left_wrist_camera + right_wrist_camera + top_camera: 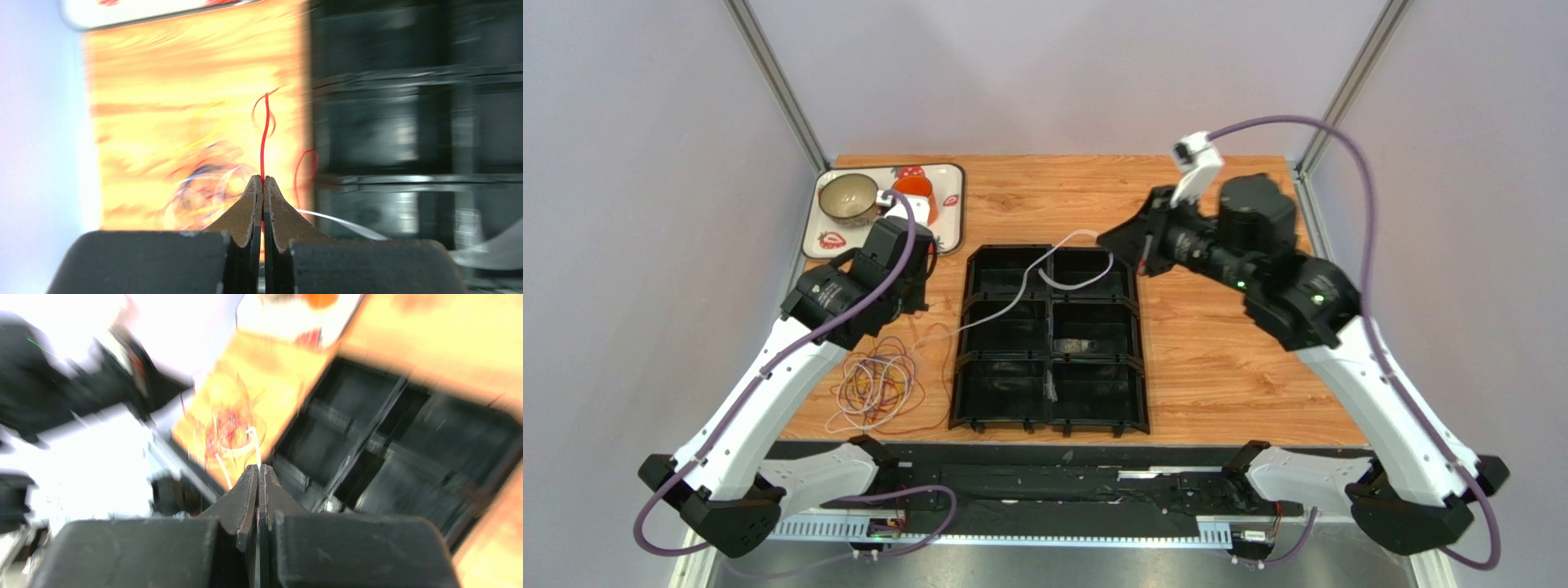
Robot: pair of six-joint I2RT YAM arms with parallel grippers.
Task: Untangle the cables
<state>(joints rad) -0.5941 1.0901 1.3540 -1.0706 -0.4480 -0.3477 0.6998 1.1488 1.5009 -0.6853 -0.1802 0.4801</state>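
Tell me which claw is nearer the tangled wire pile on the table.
Left. The left claw is close by the wire pile, pinching a red wire; the right claw is across the black tray, at its far right corner.

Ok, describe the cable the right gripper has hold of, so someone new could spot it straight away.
Find the black compartment tray in the middle of the wooden table. A white cable drapes across its far compartments, from the right gripper toward the tangle of coloured loops left of the tray. Unlike those bunched loops, it is pale and strung out long.
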